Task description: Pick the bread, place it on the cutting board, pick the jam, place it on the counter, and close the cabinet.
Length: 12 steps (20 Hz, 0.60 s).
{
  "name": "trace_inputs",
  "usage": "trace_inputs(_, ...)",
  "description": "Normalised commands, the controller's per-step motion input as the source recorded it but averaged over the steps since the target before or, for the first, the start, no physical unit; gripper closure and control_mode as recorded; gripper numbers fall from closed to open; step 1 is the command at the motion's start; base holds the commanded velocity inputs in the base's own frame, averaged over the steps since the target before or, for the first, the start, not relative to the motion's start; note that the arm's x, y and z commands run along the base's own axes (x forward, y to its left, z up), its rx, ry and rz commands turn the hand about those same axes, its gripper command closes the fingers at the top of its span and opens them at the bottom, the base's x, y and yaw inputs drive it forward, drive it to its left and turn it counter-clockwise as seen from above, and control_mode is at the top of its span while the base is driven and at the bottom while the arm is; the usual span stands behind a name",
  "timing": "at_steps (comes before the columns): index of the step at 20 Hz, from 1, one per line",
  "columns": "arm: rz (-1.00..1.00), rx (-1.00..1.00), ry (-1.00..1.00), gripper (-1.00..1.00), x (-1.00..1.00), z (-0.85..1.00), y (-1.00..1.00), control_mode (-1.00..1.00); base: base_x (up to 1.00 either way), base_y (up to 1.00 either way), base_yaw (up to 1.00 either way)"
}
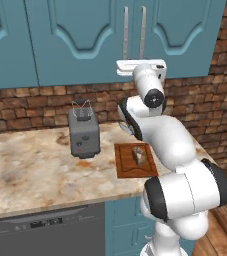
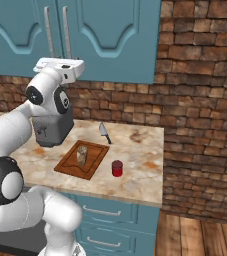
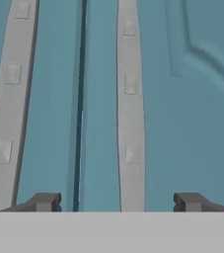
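Left to right on the beige-and-rust marbled stone counter (image 2: 140,145): we see a dark grey boxy toaster (image 1: 84,132), then the flat reddish-brown wooden cutting board (image 2: 68,165) with the small brown speckled bread chunk (image 2: 82,155) standing on it, a grey-bladed knife with a dark handle (image 2: 104,132) lying behind the board, and the small red cylindrical jam jar (image 2: 117,168) just beside the board's right edge, on the stone.

Above, the large teal wall cabinet with arched-panel doors (image 1: 80,35) looks shut or nearly so: in the hand view only a thin dark seam runs between the two doors, with the long grey bar handles (image 3: 129,113) on either side of it.

The two-finger gripper (image 3: 117,201) faces the doors close up, fingers spread wide with nothing between them; the right-hand bar handle sits between the tips.

We judge bread and jam as placed, with the door the only thing left to check. The door should be rigid, light on its hinges and smooth-faced; we'd press flat on the panel near the handle edge, or hook the stiff bar handle if it needs pulling. The jam jar looks hard, slick and breakable, the bread light and crumbly.

No brands, labels or readable writing anywhere.
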Motion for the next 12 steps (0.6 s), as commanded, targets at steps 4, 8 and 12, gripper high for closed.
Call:
trace_inputs(4,0.03,0.0,0.0,-1.0,0.25,0.0,0.0,-1.0,0.0,0.0,0.0)
trace_inputs(8,0.03,0.0,0.0,-1.0,0.24,0.0,0.0,-1.0,0.0,0.0,0.0)
trace_inputs(12,0.03,0.0,0.0,-1.0,0.24,0.0,0.0,-1.0,0.0,0.0,0.0)
